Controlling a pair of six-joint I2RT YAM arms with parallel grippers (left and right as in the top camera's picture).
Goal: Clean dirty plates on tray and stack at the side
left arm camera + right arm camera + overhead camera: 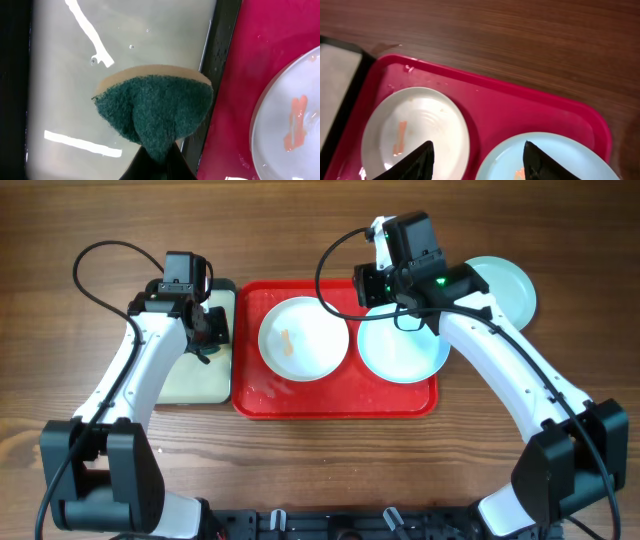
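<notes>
The red tray (335, 402) holds a white plate (304, 338) with an orange smear and a pale blue plate (402, 348). A second pale blue plate (505, 285) lies on the table at the right. My left gripper (205, 330) is shut on a green sponge (155, 112) above the small black-rimmed tray (195, 380). My right gripper (380, 290) is open above the red tray's far edge, between the two plates. In the right wrist view the white plate (415, 132) and the blue plate (555, 157) both show orange smears.
The black-rimmed tray's pale inside (120, 65) looks wet. Water drops lie on the red tray (235, 100) near the white plate (290, 115). Bare wooden table (320, 460) lies in front of and behind the trays.
</notes>
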